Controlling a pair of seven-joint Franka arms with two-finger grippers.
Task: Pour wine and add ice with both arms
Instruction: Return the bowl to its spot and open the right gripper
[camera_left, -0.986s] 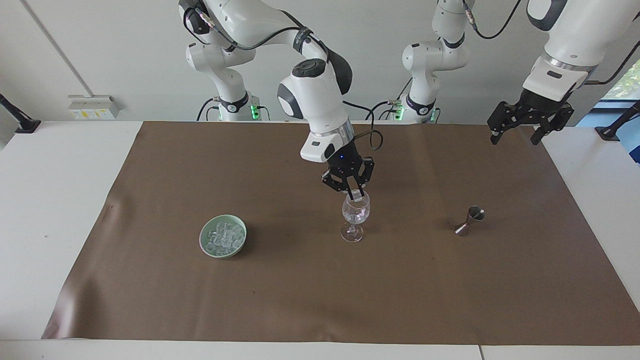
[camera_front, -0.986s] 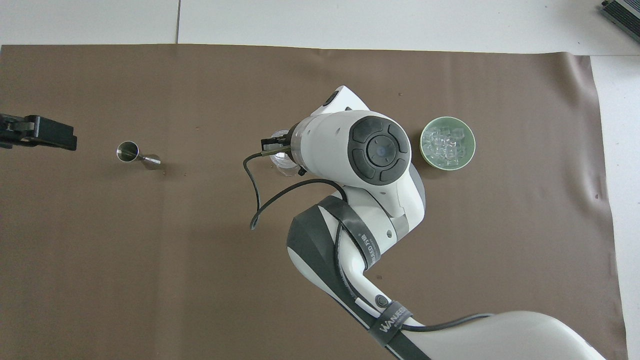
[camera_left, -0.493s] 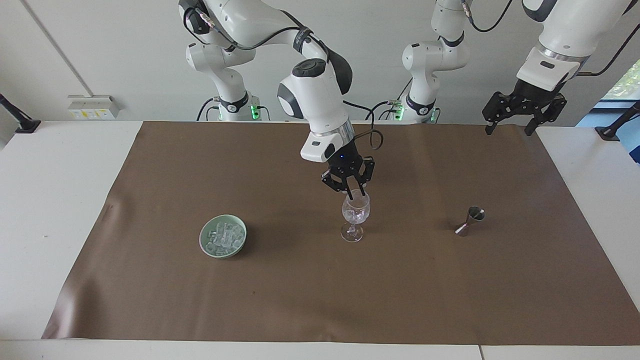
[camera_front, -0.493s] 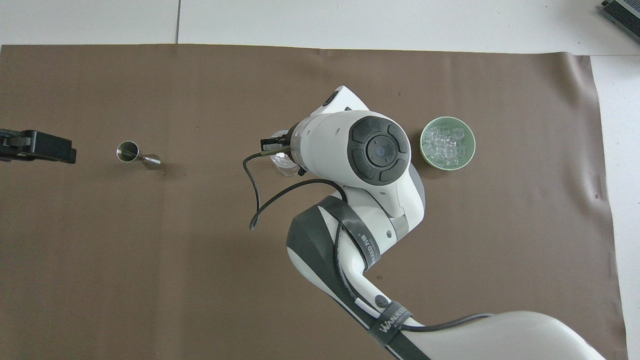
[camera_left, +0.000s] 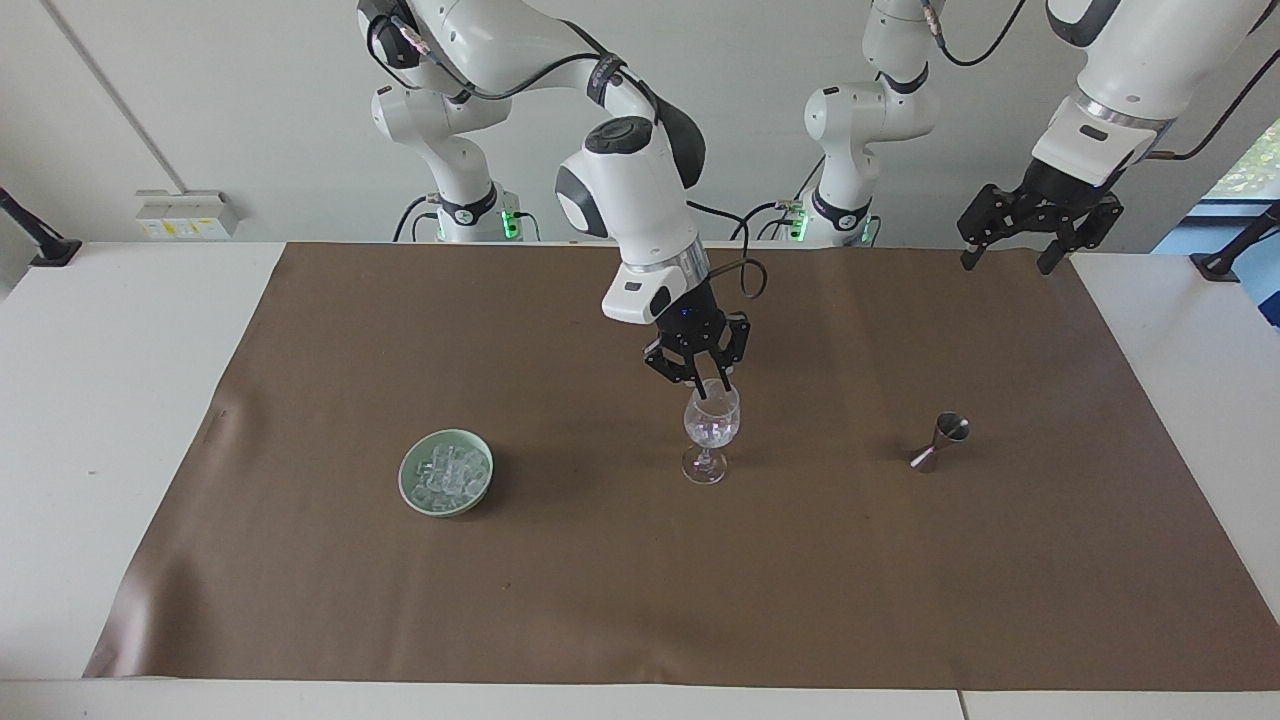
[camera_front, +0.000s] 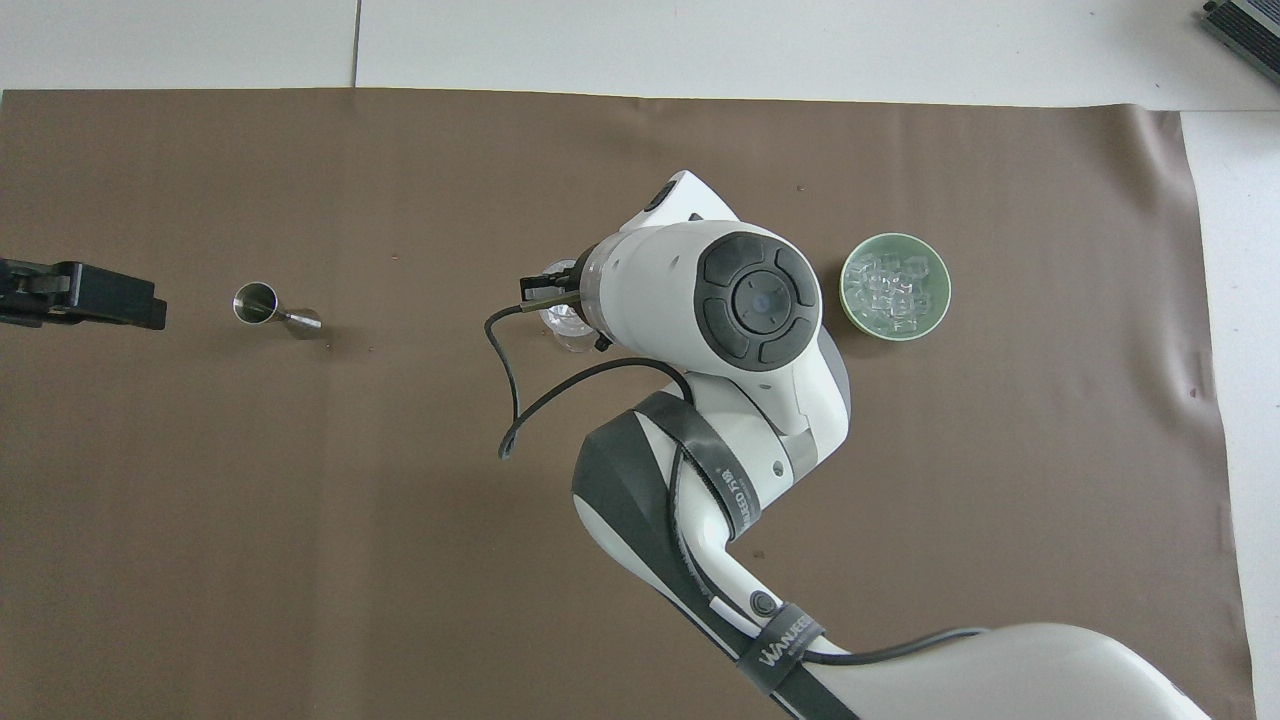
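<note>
We see the right arm (camera_left: 625, 190) bent forward from its base, its wrist pointing steeply down over the middle of the surface, with the right end effector (camera_left: 708, 388) aimed downward and its fingers slightly parted, the stemmed glass's rim between them. The left arm (camera_left: 1110, 90) is raised at its own end, and the left end effector (camera_left: 1008, 258) hangs high with its fingers spread wide.

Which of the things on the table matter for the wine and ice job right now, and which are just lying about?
In the job:
- stemmed glass, under the right gripper
- ice in the green bowl
- jigger
- left gripper, waiting over the mat's edge

Lying about:
- brown mat
- white box by the wall
</note>
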